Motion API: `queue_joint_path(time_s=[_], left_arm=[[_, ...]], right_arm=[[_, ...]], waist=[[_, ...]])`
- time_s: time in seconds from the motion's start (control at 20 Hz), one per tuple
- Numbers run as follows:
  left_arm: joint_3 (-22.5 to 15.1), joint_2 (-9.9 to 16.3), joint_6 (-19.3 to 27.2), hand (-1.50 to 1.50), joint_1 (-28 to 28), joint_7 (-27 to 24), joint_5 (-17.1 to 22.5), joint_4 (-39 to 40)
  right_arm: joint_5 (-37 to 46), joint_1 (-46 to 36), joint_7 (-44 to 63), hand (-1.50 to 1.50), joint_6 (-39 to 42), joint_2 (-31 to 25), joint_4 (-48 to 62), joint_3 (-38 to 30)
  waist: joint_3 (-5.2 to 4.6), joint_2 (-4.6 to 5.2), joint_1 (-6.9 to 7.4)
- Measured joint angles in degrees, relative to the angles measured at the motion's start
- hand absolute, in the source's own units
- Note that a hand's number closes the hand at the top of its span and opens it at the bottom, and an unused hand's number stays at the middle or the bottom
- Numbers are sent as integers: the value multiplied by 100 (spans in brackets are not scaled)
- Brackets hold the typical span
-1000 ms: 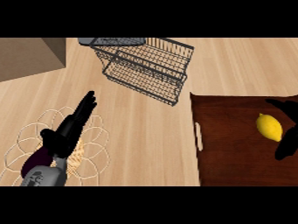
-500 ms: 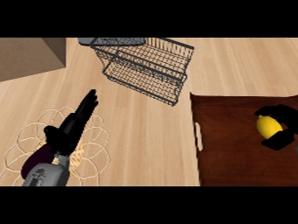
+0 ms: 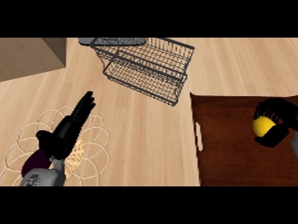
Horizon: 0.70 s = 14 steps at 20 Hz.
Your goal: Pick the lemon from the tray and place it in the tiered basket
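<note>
Lemon (image 3: 262, 126) on dark brown tray (image 3: 241, 148), right part, now wrapped by right hand (image 3: 281, 120): fingers curled over top, thumb under; half second ago still closing around it, a second ago hand open beside it. Lemon position on tray barely changed. Wire tiered basket (image 3: 148, 65) up-left of tray, apart. Left hand (image 3: 74, 120) unchanged, fingers straight, holding nothing, over wire flower-shaped trivet (image 3: 45, 144). Cardboard box (image 3: 19, 57) top left.
</note>
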Motion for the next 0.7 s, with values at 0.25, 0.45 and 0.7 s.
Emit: queue_joint_path(time_s=[0.25,0.45,0.7], left_arm=[[94,-13,24,0,-35,43,12,0],[152,-15,40,0,-97,73,24,54],[114,-52,49,0,-62,42,-39,69]], right_arm=[[492,564,861,150,-579,325,-931,153],[1057,1176,1820,150,-1000,571,-2042,390],[1475,1738,2555,150,-1374,895,-3462,572]], waist=[[-6,-27,-83],[-10,-42,-154],[-6,-36,-133]])
